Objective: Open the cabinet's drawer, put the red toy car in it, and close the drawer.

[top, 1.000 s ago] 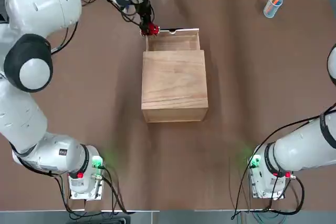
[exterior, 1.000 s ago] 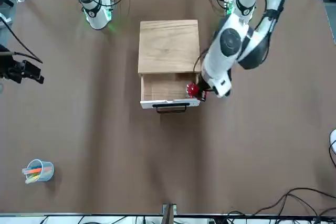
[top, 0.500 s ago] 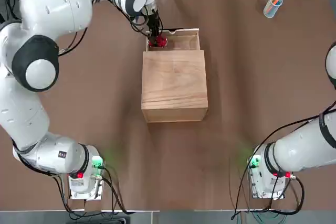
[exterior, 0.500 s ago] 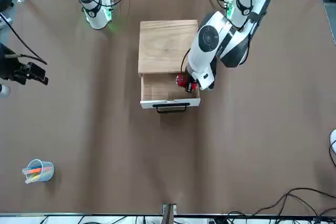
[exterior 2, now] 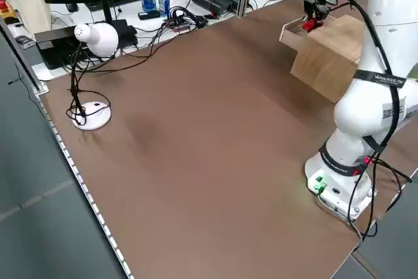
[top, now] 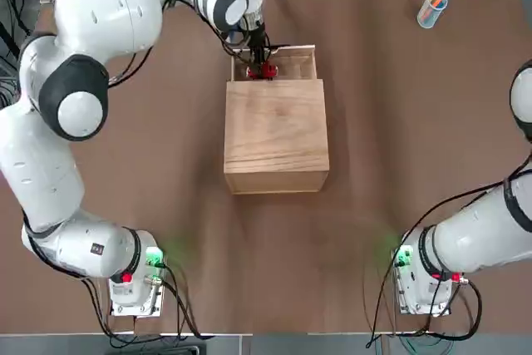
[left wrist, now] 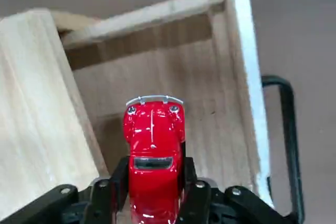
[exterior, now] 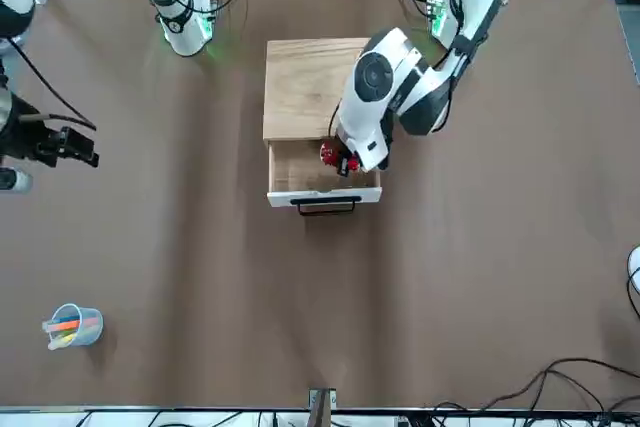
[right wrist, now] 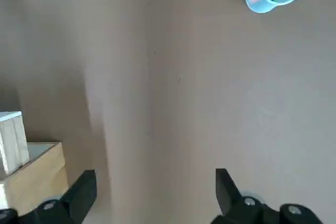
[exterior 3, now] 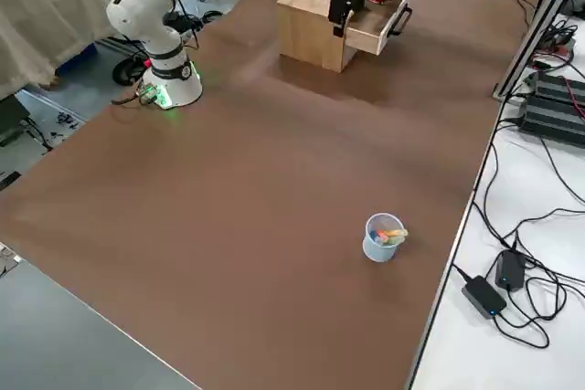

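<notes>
— Where is the left gripper (left wrist: 153, 203) now?

— I see it over the open drawer (top: 293, 64), which sticks out of the cabinet (top: 276, 135) toward 12 o'clock in the top view. Its fingers (left wrist: 195, 199) are clamped on the red toy car (left wrist: 153, 148), and the car hangs above the drawer floor, near the drawer's 9 o'clock wall.

— And the right gripper (right wrist: 152, 192)?

— I find it at the table's far right side, well apart from the cabinet, with its fingers spread wide and nothing between them. A blue cup of pens (top: 432, 6) stands at about 2 o'clock from the cabinet.
</notes>
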You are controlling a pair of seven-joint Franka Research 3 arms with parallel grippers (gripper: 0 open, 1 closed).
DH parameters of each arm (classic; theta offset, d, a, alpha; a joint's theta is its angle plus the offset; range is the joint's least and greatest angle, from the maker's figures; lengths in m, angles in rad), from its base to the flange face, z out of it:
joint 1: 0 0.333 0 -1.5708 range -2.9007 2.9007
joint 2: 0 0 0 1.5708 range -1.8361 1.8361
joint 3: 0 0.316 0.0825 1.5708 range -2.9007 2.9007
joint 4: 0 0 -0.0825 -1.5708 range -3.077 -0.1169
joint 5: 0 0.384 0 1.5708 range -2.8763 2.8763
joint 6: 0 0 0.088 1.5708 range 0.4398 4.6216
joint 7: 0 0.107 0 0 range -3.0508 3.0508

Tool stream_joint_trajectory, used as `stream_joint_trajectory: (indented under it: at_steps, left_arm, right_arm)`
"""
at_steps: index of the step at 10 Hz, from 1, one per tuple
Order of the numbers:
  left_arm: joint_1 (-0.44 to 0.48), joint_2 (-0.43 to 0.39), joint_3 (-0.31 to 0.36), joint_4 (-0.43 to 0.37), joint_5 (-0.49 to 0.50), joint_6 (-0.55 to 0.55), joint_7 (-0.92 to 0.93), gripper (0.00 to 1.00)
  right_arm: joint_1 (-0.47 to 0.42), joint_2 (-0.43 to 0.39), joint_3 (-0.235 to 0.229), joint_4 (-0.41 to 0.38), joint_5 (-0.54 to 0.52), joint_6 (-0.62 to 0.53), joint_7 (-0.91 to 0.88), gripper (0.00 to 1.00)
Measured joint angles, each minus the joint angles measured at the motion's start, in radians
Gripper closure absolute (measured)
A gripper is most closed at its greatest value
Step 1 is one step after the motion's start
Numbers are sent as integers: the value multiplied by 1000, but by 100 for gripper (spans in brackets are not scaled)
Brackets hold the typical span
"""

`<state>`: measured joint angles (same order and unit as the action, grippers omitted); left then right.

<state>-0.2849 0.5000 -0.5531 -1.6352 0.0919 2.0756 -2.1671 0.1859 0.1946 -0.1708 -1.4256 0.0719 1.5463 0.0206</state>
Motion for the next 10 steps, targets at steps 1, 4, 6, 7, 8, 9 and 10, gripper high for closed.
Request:
stream_joint_trajectory:
  at_steps: [1, 4, 6, 7, 8, 9, 10]
  left_arm:
    - [-8, 17, 1, 5, 13, 0, -3, 56]
    - [-17, 77, 2, 41, 54, 1, -25, 54]
    - [-17, 84, 3, 52, 55, 0, -25, 47]
    - [-18, 83, 2, 60, 55, -2, -25, 32]
    - [-20, 80, 1, 69, 57, -10, -25, 18]
    - [-24, 73, 0, 76, 61, -25, -25, 4]
    - [-25, 62, 0, 83, 66, -37, -24, 3]
  right_arm:
    - [28, 29, 1, -1, 0, 34, 5, 0]
    - [90, 130, 3, -3, 50, 112, 11, 0]
    - [114, 191, 3, -4, 134, 173, 11, 0]
    - [136, 216, 4, -4, 183, 198, 11, 0]
    - [163, 243, 4, -5, 236, 240, 11, 0]
    - [188, 271, 4, -5, 301, 281, 13, 0]
    - [202, 298, 4, -5, 369, 302, 14, 0]
